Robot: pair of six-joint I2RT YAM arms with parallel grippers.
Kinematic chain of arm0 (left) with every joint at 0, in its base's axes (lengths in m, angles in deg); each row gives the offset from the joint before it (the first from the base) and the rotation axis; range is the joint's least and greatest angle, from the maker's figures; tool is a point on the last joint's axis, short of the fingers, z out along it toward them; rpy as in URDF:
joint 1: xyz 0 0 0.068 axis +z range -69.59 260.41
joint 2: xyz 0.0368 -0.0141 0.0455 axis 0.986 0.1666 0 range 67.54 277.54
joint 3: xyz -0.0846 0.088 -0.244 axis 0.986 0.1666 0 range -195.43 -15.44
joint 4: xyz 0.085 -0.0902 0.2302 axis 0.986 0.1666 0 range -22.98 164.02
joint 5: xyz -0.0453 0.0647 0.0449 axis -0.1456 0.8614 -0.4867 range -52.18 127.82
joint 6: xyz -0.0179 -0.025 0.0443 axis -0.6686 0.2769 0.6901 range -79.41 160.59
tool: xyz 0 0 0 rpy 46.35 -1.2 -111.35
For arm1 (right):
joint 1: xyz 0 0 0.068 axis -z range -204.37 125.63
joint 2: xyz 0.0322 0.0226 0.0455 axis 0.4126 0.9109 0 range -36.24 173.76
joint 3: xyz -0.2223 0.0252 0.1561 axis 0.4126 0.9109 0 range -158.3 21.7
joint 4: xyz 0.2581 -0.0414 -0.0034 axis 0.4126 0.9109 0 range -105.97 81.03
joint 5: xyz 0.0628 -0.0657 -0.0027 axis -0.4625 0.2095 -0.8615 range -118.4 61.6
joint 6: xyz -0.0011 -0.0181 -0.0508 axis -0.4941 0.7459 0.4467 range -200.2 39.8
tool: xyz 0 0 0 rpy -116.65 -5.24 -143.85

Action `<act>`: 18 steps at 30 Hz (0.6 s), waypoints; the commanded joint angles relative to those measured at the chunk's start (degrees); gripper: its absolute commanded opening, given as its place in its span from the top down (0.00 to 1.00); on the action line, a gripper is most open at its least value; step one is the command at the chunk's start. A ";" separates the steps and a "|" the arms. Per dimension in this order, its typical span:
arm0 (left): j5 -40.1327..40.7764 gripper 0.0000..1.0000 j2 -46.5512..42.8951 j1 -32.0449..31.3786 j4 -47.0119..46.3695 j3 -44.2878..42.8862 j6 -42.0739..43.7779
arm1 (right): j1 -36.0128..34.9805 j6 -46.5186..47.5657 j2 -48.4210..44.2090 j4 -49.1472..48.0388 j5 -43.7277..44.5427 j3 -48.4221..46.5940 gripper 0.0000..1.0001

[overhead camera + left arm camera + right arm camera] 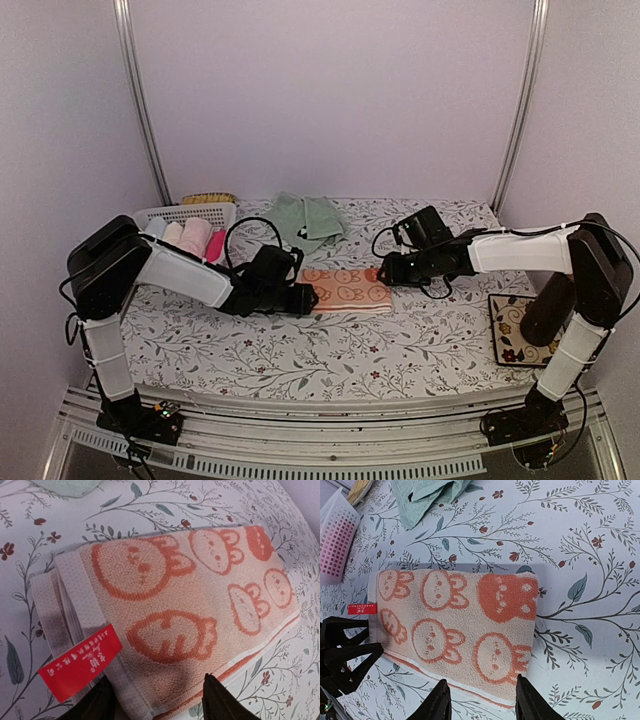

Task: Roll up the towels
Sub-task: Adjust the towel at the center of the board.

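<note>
Left gripper (156, 680) jaws apart over the tagged short end of the folded orange towel (345, 288), right gripper (481, 680) jaws apart at the opposite end, towel flat mid-surface (300, 360), long axis running gripper to gripper, green towel (308, 218) behind.

"What is the orange towel (170, 605) made of?"

"Terry cloth, matt and nubbly, with a flatter dotted woven band along the hem. Its red label (80, 669) is smooth with a slight sheen."

"And the green towel (308, 217)?"

"Soft matt cloth as well; the weave is too small to make out."

"The table cover (330, 350)?"

"A smooth, matt printed sheet. Whether it is fabric or vinyl I cannot tell."

"The basket (185, 215)?"

"White plastic lattice, faintly glossy."

"The rail (330, 415) at the near edge?"

"Pale ribbed metal, dull finish."
</note>
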 commanded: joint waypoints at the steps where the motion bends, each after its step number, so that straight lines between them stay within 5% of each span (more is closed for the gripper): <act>1: -0.76 0.44 -0.03 0.58 -1.27 -0.24 -0.11 | -0.13 0.27 -1.33 -1.35 0.71 0.72 0.55; 18: 1.09 0.95 -2.64 1.35 2.27 0.39 0.63 | -0.06 0.65 -1.00 -1.00 1.58 -0.14 0.55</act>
